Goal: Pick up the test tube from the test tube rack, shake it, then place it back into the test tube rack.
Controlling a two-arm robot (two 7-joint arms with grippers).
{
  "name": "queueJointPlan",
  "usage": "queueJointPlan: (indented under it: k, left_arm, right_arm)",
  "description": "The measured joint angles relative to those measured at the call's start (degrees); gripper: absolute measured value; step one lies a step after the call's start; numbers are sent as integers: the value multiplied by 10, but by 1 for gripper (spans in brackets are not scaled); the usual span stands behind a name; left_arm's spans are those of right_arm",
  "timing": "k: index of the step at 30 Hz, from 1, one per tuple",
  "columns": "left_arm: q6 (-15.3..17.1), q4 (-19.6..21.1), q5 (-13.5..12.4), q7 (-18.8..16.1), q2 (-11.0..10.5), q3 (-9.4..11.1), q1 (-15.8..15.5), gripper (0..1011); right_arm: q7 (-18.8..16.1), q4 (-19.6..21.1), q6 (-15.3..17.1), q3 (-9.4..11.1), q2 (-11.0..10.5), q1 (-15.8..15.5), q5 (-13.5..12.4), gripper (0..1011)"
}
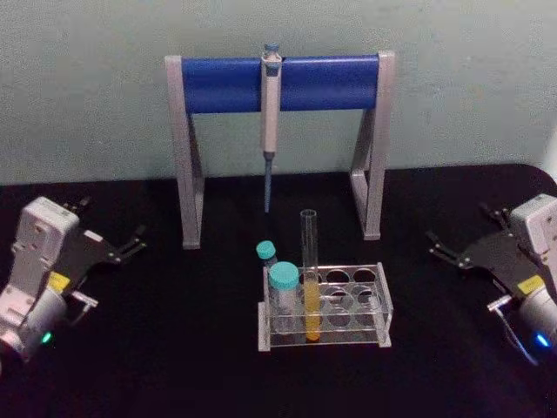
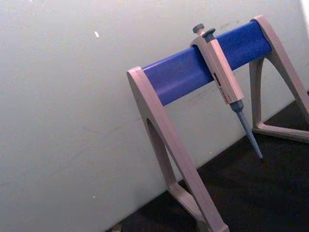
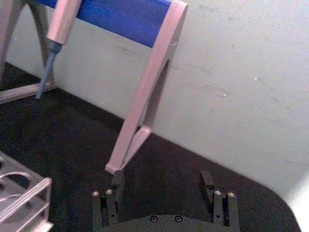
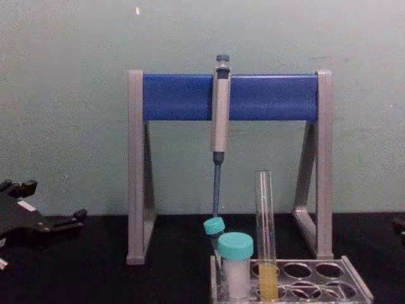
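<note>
Tube point(image 1: 310, 261) upright in rack point(image 1: 359, 301), table centre, yellow liquid at bottom. Teal-capped vials point(image 1: 283, 284) just beside, on L. Stand point(image 1: 222, 84) w/ pipette point(image 1: 271, 109) behind. L gripper point(image 1: 111, 225) & R gripper point(image 1: 459, 230) well apart at sides, both spread wide, empty.

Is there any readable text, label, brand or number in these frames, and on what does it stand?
No text can be read.
Yellow sticker behind the left pincer: too small to read.
Matching sticker behind the right pincer: too small to read.
Dark marking on the pipette: blurred, unreadable.
</note>
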State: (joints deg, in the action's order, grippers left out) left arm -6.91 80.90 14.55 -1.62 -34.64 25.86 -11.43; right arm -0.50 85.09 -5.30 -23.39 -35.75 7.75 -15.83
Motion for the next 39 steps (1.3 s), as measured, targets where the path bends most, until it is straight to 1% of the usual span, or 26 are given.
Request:
queueJointPlan:
  k: [6, 9, 12, 14, 15, 16, 18, 24, 27, 28, 30, 31, 35, 37, 39]
  left_arm:
    - [0, 0, 0, 0, 0, 0, 0, 1001]
    - [0, 0, 0, 0, 0, 0, 0, 1001]
    - [0, 0, 0, 0, 0, 0, 0, 1001]
    - [0, 0, 0, 0, 0, 0, 0, 1001]
    - [0, 0, 0, 0, 0, 0, 0, 1001]
    - [0, 0, 0, 0, 0, 0, 0, 1001]
    - [0, 0, 0, 0, 0, 0, 0, 1001]
    - [0, 0, 0, 0, 0, 0, 0, 1001]
    - [0, 0, 0, 0, 0, 0, 0, 1001]
    - [0, 0, 0, 0, 0, 0, 0, 1001]
    - [0, 0, 0, 0, 0, 0, 0, 1001]
    - [0, 0, 0, 0, 0, 0, 0, 1001]
    - [0, 0, 0, 0, 0, 0, 0, 1001]
    - [0, 0, 0, 0, 0, 0, 0, 1001]
    - [0, 0, 0, 0, 0, 0, 0, 1001]
  right_arm:
    - [-24, 38, 12, 15, -13, -34, -25, 1000]
    - [-47, 66, 14, 27, -21, -61, -50, 1000]
    - [-64, 81, 15, 34, -24, -75, -68, 1000]
    - [-86, 98, 17, 39, -27, -90, -87, 1000]
    - [-92, 101, 17, 40, -27, -93, -93, 1000]
    - [-92, 101, 17, 40, -27, -93, -93, 1000]
    - [-117, 115, 22, 42, -28, -103, -111, 1000]
    - [-160, 133, 38, 38, -24, -104, -133, 1000]
    - [-191, 139, 53, 31, -17, -96, -147, 1000]
    - [-196, 139, 55, 30, -15, -94, -150, 1000]
    - [-207, 139, 61, 27, -11, -89, -155, 1000]
    - [-218, 139, 67, 25, -7, -84, -161, 1000]
    - [-238, 133, 79, 21, 3, -72, -170, 1000]
    - [-252, 125, 89, 16, 14, -59, -175, 1000]
    - [-257, 120, 92, 13, 19, -52, -176, 1000]
